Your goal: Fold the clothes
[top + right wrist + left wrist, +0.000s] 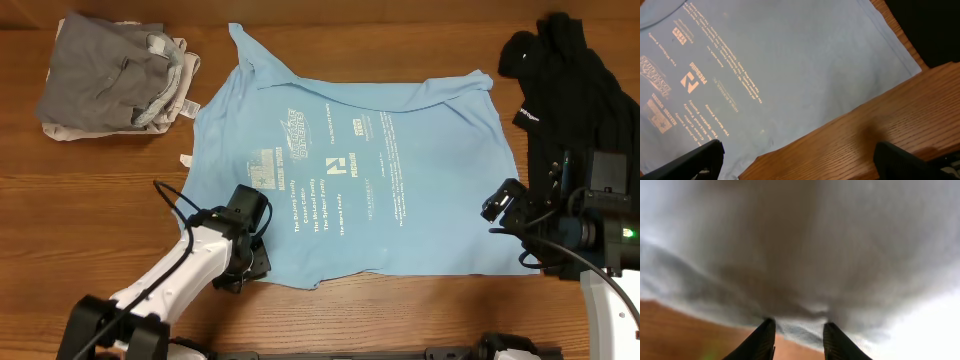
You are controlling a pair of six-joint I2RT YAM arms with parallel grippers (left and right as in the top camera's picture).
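Your left gripper (797, 329) is at the near-left corner of the blue shirt (400, 180). Its fingers are narrow around the hem, but it's too blurred to tell whether they grip. The shirt lies flat mid-table, longer left to right. Your right gripper (799, 148) is spread wide over the shirt's near-right edge.

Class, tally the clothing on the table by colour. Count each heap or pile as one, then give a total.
Light blue: 1, the printed T-shirt, spread flat in the middle.
Black: 1, the heap on the right of the overhead view.
Grey: 1, the folded pile at the top left.
Total: 3
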